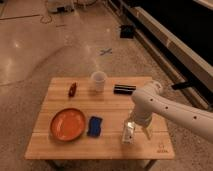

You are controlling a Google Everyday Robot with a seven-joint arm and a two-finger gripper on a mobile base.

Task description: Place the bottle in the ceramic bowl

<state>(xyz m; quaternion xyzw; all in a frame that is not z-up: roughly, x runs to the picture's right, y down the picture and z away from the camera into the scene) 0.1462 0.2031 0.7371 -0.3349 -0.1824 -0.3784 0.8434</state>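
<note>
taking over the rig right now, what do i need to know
Gripper: low at the bottle, front right of the table; open, not holding it.
Bottle: upright on the table, right of the blue pad.
Bowl: front left, nothing in it.
Done: nothing placed yet.
Left: grasp the bottle, carry it left over the pad, set it in the bowl.

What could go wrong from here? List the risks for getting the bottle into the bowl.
1. The end effector is at the bottle, close to the front edge of the table; a poor grasp might knock the bottle off.
2. The blue object lies between the bottle and the ceramic bowl; a low carry could hit it.
</note>
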